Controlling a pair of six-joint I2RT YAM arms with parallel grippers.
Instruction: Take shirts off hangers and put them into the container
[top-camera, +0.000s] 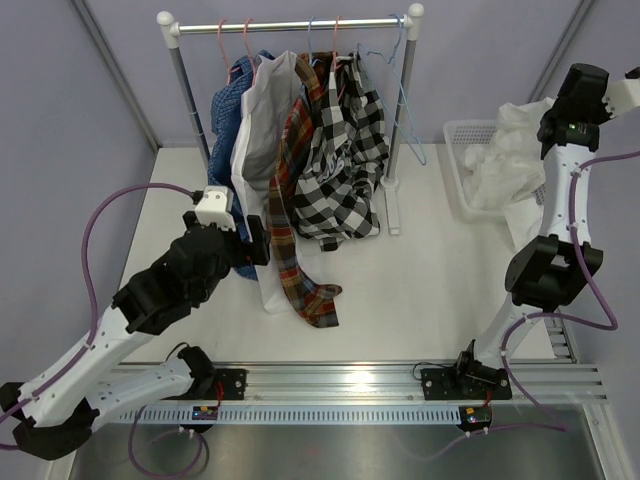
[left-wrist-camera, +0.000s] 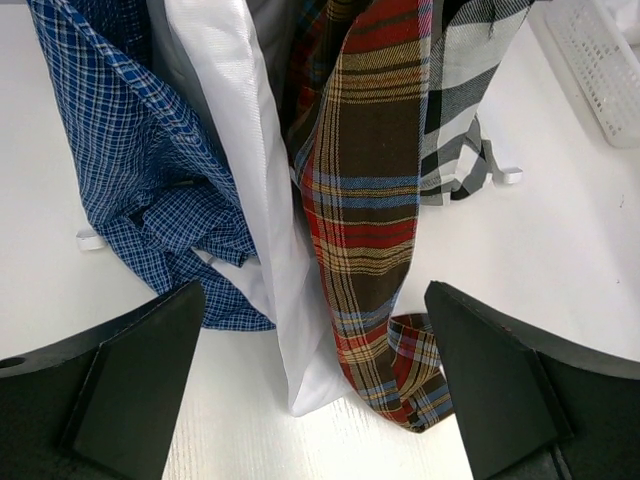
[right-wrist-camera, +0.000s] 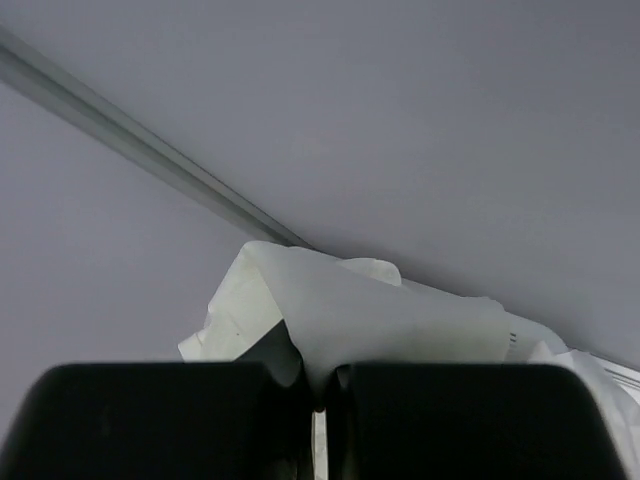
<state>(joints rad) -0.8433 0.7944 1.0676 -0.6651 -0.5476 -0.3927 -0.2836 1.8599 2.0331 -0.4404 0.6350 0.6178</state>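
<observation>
The right gripper (right-wrist-camera: 318, 392) is raised high at the table's right edge, jaws pressed together on a fold of the held white shirt (top-camera: 505, 150). That shirt's cloth hangs down into the white lattice basket (top-camera: 458, 178) and spills over its near rim. The basket sits at the far right of the table (top-camera: 430, 290), with bare tabletop between it and the rack's foot.

Four shirts hang crowded on the rack rail (top-camera: 290, 25): blue checked shirt (left-wrist-camera: 140, 170), hanging white shirt (left-wrist-camera: 240, 120), red-orange plaid shirt (left-wrist-camera: 365, 180) and black-and-white checked shirt (top-camera: 345, 160). The plaid's hem trails onto the table. An empty light blue hanger (top-camera: 402, 60) hangs at the rail's right end.

The left gripper (left-wrist-camera: 315, 295) is raised above the table, fingers (left-wrist-camera: 140, 390) spread wide apart, facing the white and plaid hems without holding anything; open table lies to its left
</observation>
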